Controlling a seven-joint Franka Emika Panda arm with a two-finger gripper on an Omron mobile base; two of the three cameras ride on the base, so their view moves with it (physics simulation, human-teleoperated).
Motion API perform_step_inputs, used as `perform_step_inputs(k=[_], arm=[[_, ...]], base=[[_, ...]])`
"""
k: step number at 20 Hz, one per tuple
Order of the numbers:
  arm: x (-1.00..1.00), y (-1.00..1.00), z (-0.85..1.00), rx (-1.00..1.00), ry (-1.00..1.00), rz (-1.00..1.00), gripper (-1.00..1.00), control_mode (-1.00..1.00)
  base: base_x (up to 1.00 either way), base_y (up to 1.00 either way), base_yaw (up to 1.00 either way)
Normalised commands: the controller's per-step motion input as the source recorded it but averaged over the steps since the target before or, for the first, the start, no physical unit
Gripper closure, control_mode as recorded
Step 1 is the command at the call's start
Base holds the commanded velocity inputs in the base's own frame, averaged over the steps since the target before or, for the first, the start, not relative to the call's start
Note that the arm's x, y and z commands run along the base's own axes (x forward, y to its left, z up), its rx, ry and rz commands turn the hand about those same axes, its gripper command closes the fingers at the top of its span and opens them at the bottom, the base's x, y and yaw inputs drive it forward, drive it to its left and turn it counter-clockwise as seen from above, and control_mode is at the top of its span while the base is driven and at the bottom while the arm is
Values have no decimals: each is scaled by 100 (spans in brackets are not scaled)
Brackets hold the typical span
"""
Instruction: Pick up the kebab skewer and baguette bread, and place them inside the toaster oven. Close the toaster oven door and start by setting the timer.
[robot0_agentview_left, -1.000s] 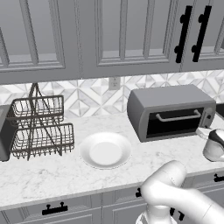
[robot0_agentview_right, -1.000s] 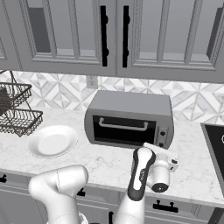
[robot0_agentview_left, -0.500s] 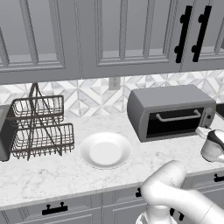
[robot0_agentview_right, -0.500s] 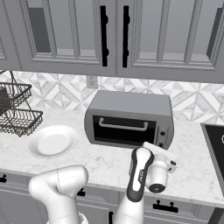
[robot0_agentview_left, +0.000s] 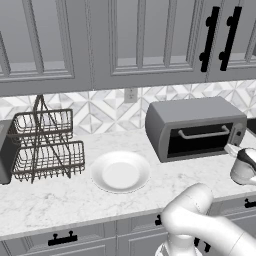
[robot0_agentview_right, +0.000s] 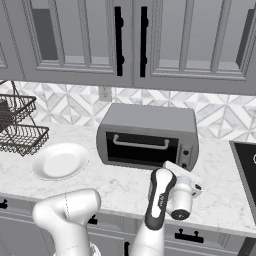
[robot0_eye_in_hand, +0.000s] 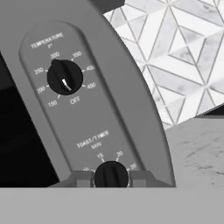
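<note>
The toaster oven (robot0_agentview_left: 195, 127) (robot0_agentview_right: 147, 135) stands at the back of the counter. Its door (robot0_agentview_left: 202, 140) (robot0_agentview_right: 137, 149) is shut, and the glass is dark behind the bar handle. My gripper (robot0_agentview_right: 184, 169) (robot0_agentview_left: 231, 149) is at the control strip on the oven's right end. In the hand view my gripper (robot0_eye_in_hand: 111, 179) is shut on the timer knob (robot0_eye_in_hand: 111, 172), with one of the fingers (robot0_eye_in_hand: 82, 178) on each side of it. Above it the temperature knob (robot0_eye_in_hand: 64, 77) points to OFF. The kebab skewer and baguette bread are hidden.
A white plate (robot0_agentview_left: 120, 171) (robot0_agentview_right: 59, 161) lies left of the oven. A two-tier wire basket rack (robot0_agentview_left: 47, 145) and a grey slot toaster (robot0_agentview_left: 5, 150) stand further left. A dark cooktop (robot0_agentview_right: 246, 167) borders the counter on the right. Wall cabinets hang above.
The hand seems to have turned a little on the spot at the oven's right end. Nothing else has moved.
</note>
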Motion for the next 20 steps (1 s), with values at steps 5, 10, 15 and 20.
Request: perform_step_inputs(k=[5, 10, 15, 20], arm=[[0, 0, 0, 30, 0, -4, 100, -100], [0, 0, 0, 32, 0, -6, 100, -100], [0, 0, -9, 32, -3, -10, 100, -100], [0, 0, -14, 34, -1, -9, 100, -100]], base=[[0, 0, 0], [0, 0, 0], [0, 0, 0], [0, 0, 0]])
